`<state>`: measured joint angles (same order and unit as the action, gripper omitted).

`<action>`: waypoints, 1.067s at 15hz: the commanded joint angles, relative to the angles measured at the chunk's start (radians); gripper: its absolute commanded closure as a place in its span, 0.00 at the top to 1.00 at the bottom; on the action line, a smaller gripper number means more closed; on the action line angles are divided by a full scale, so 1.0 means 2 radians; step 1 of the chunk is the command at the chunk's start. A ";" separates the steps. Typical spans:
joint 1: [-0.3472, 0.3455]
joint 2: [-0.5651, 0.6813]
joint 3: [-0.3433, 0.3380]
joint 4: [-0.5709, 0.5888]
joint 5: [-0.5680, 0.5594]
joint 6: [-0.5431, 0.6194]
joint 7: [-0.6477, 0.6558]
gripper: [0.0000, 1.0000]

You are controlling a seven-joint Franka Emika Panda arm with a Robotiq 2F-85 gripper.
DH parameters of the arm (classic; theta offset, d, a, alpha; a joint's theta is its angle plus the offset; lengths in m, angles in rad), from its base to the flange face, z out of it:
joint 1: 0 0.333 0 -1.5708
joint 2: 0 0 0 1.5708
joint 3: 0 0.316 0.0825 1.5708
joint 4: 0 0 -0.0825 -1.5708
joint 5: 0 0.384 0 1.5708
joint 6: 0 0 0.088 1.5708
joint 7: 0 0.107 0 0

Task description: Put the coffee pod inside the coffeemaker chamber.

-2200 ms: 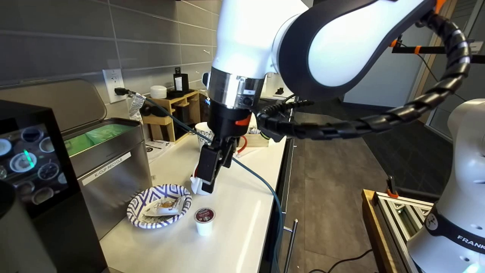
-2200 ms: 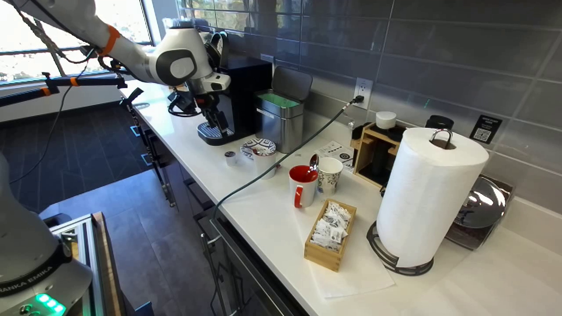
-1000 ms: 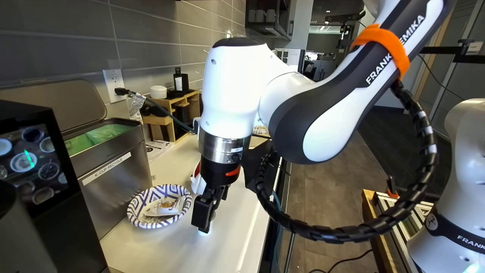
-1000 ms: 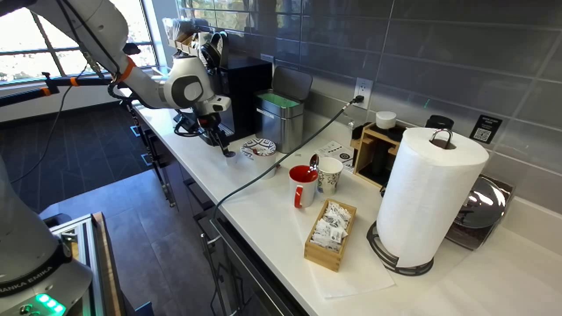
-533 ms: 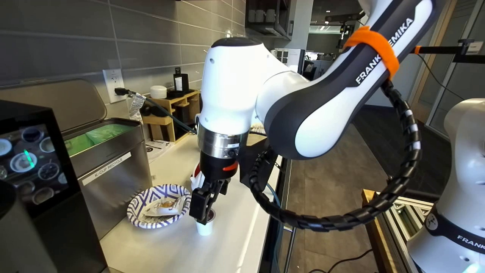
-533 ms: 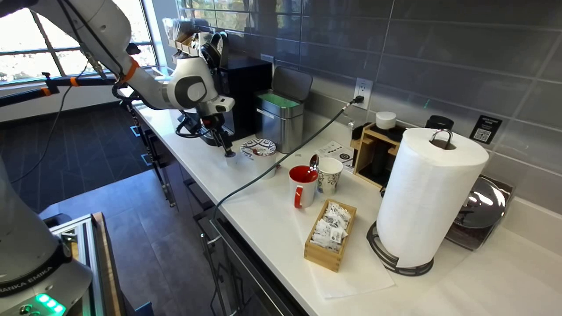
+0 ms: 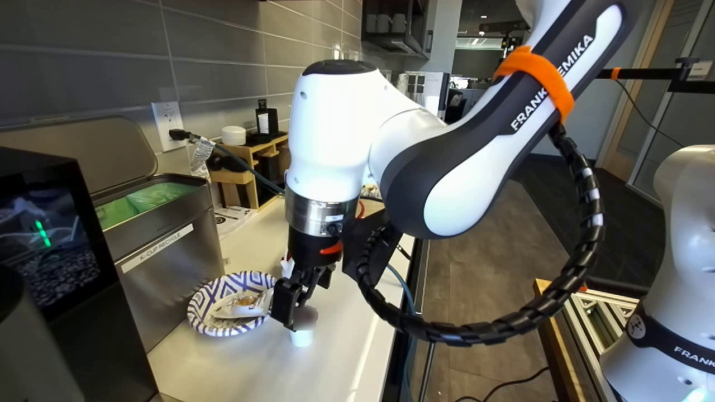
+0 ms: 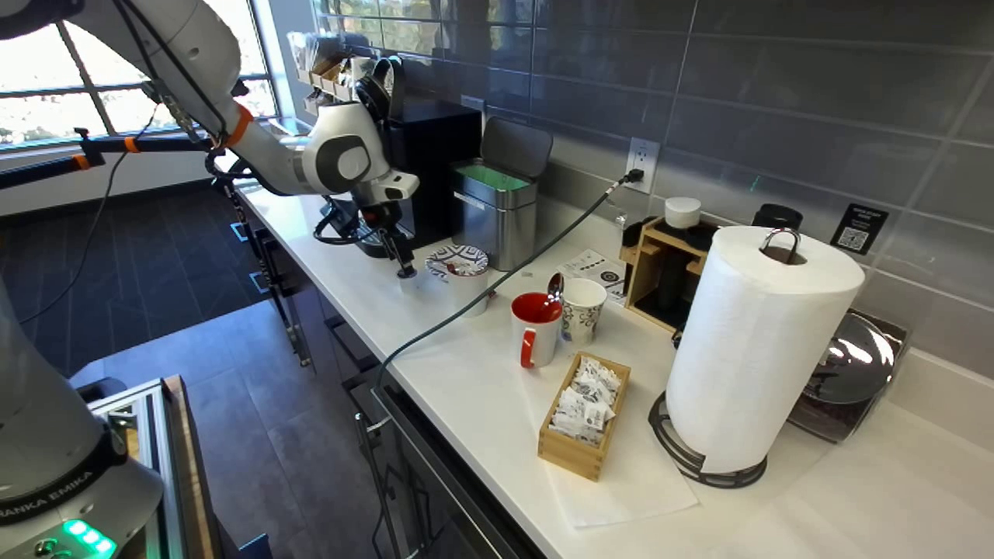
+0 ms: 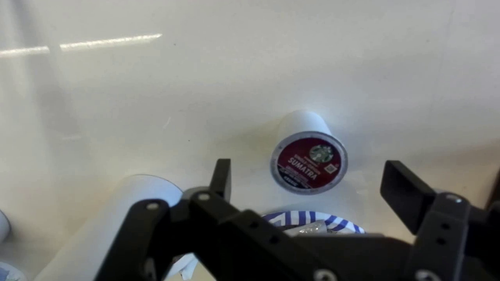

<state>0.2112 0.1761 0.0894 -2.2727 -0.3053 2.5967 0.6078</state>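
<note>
In the wrist view, an upright, red-topped coffee pod [image 9: 308, 162] is framed on a white counter [image 9: 218, 78] by the widely parted gripper [image 9: 308, 180]; nothing is held.

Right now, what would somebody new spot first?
Probably the white robot arm, hanging over the counter in both exterior views. In the wrist view, the open gripper frames a red-topped coffee pod. A tall paper towel roll stands on the counter in an exterior view.
</note>
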 commanded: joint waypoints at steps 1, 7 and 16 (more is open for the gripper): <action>0.015 0.016 -0.013 0.016 -0.024 -0.014 0.029 0.94; 0.024 0.033 -0.020 0.029 -0.032 -0.018 0.039 0.82; 0.029 0.044 -0.025 0.039 -0.019 -0.020 0.029 0.83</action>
<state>0.2560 0.2484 0.0523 -2.2146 -0.3408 2.5893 0.6514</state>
